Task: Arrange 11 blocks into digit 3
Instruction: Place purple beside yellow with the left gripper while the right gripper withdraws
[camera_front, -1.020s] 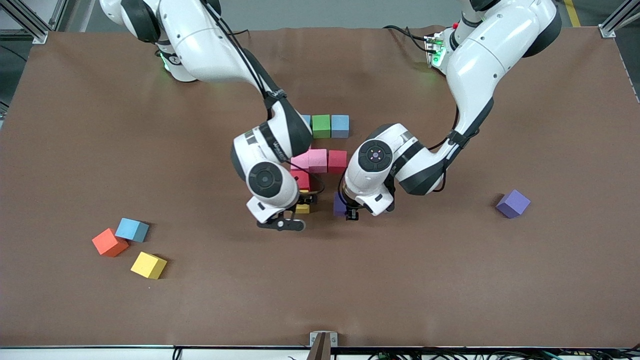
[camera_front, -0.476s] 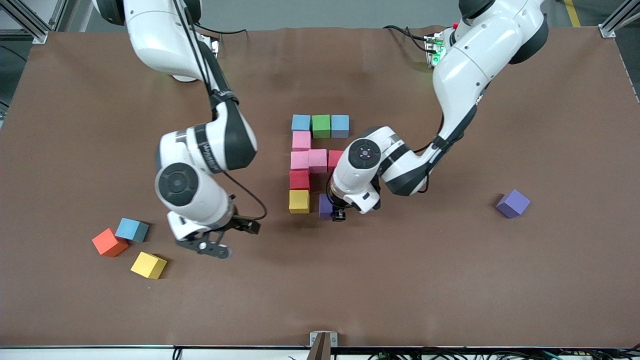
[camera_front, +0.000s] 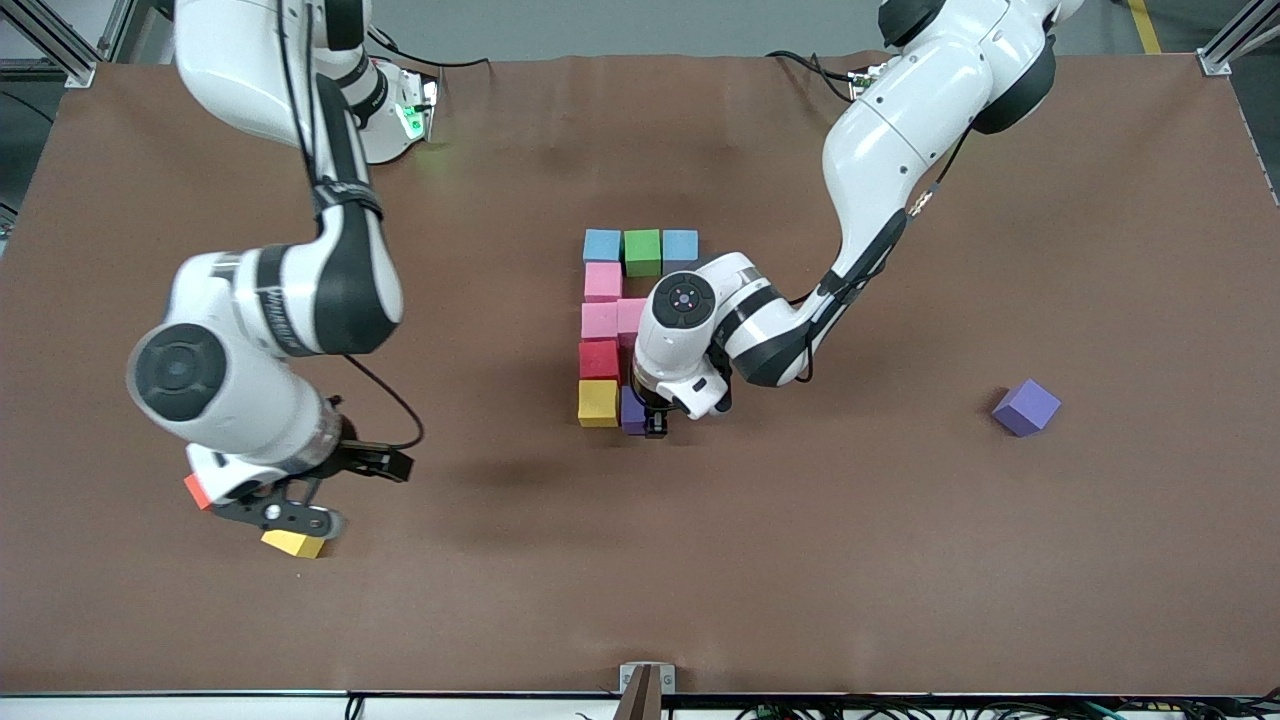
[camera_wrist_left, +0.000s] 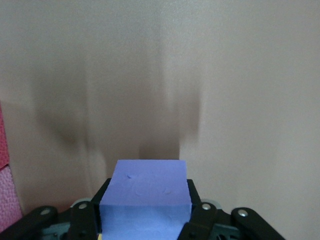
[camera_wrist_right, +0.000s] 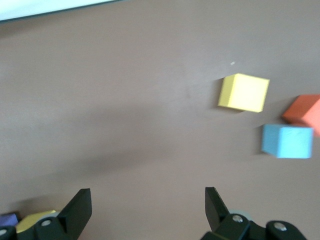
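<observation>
While the right tool (camera_wrist_right: 146, 210) gapes empty, the left tool (camera_front: 650, 425) grips a purple block (camera_wrist_left: 146, 192) — beside the yellow one (camera_front: 598, 403).

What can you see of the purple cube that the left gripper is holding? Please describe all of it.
The purple cube is a small matte block, foam-like in look, with a few faint dents on its top face. The left gripper is shut on it, one black finger against each of two opposite sides. It sits square, not tilted, right beside the yellow cube at the end of the digit 3 nearest the front camera. The wrist hides most of it in the front view, so whether it rests on the table cannot be told.
</observation>
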